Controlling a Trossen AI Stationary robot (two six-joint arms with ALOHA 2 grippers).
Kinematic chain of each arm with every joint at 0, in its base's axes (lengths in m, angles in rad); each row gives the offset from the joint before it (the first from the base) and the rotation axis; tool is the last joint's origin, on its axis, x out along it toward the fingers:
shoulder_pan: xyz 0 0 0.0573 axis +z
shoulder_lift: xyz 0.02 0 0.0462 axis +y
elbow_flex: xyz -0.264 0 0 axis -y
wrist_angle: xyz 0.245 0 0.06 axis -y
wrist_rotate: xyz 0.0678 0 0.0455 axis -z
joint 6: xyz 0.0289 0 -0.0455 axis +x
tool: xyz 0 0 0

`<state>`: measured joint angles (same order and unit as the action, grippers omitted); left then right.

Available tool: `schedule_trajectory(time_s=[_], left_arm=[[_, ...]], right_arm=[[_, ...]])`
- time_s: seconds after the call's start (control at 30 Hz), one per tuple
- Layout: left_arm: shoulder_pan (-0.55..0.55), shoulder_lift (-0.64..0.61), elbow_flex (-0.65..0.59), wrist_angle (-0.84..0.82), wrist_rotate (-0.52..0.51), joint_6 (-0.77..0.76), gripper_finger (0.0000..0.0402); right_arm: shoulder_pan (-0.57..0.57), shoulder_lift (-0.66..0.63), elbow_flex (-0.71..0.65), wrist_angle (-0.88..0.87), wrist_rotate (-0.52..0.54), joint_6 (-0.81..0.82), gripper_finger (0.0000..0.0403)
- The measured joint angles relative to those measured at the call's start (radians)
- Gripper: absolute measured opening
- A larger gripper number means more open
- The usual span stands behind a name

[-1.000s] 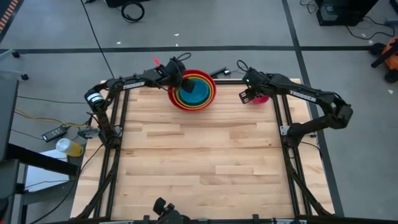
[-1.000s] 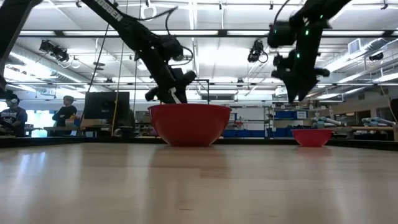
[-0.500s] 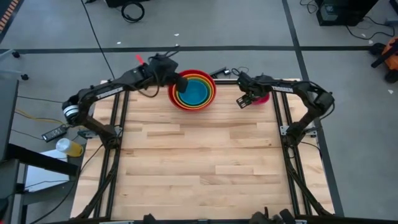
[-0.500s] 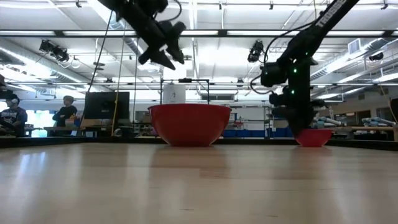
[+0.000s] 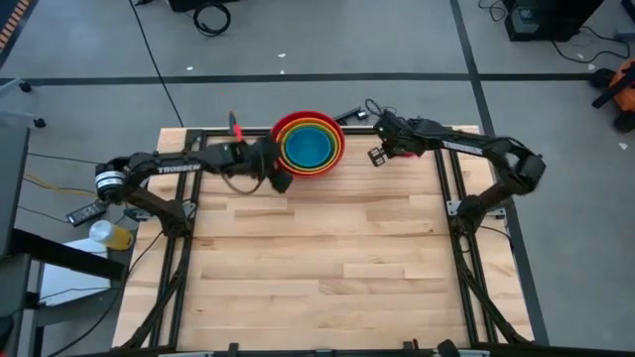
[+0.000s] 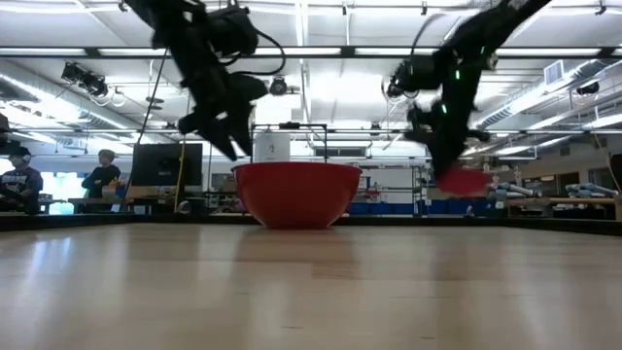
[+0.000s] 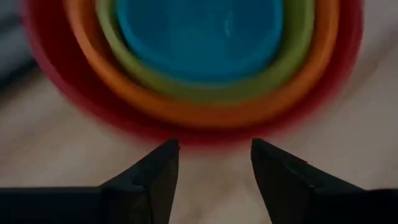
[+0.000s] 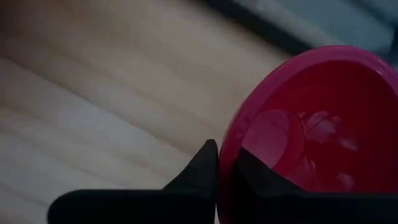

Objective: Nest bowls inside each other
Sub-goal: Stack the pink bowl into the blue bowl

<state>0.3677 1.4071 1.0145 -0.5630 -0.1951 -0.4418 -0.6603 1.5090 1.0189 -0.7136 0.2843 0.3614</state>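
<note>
At the table's far edge stands a stack of nested bowls (image 5: 310, 146): red (image 6: 296, 194) outermost, then orange, green and blue (image 7: 199, 31) innermost. The red one rests on its base on the wood. My left gripper (image 5: 281, 180) hovers open just near-left of the stack, its fingers (image 7: 155, 177) pointing at the red rim and touching nothing. To the right of the stack, my right gripper (image 6: 447, 165) is shut on the small magenta-pink bowl (image 6: 462, 180). In the high view the arm hides that bowl. My right gripper (image 8: 227, 165) pinches the pink bowl's rim (image 8: 225, 146), one finger inside the bowl (image 8: 255, 177) and one outside (image 8: 202, 168). It comes slanting down from above. The bowl hangs tilted below the fingers, lifted clear of the table.
Black frame rails (image 5: 451, 188) run along the table's left, right and far sides. The near part of the wooden top (image 5: 317, 268) shows bare boards. A white cylinder (image 6: 272, 146) stands behind the stack, and people (image 6: 97, 175) stand far off in the room.
My left gripper has drawn back from over the stack's far-left rim toward the table's near edge, staying open. My right gripper sank onto the pink bowl, shut on its rim, then lifted it clear of the table, tilted, and carried it slightly toward the stack.
</note>
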Motion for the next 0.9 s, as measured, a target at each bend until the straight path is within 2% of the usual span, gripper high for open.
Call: schedule_trajectory(time_s=[0.07,0.13,0.3,0.4,0.67,0.77,0.9], left_arm=[[-0.039,-0.024,-0.052,0.016,0.01,-0.061,0.0203],[-0.076,-0.058,-0.097,0.017,0.011,-0.108,0.0203],[-0.153,-0.138,-0.14,-0.007,-0.035,-0.154,0.0203],[-0.161,-0.166,-0.139,-0.022,-0.061,-0.146,0.0203],[-0.152,-0.211,-0.139,-0.056,-0.069,-0.14,0.0203],[-0.152,-0.216,-0.138,-0.073,-0.069,-0.14,0.0203],[-0.153,-0.215,-0.138,-0.095,-0.067,-0.141,0.0203]], right_arm=[[0.046,-0.053,0.028,0.061,0.045,-0.015,0.002],[0.082,-0.091,0.044,0.196,0.042,-0.058,0.002],[0.131,-0.061,0.048,0.65,-0.163,-0.151,0.002],[0.146,0.026,0.049,0.779,-0.211,-0.14,0.002],[0.236,0.284,0.21,0.776,-0.271,-0.172,0.0022],[0.262,0.358,0.297,0.726,-0.257,-0.204,0.0031],[0.267,0.448,0.424,0.568,-0.211,-0.178,0.0035]])
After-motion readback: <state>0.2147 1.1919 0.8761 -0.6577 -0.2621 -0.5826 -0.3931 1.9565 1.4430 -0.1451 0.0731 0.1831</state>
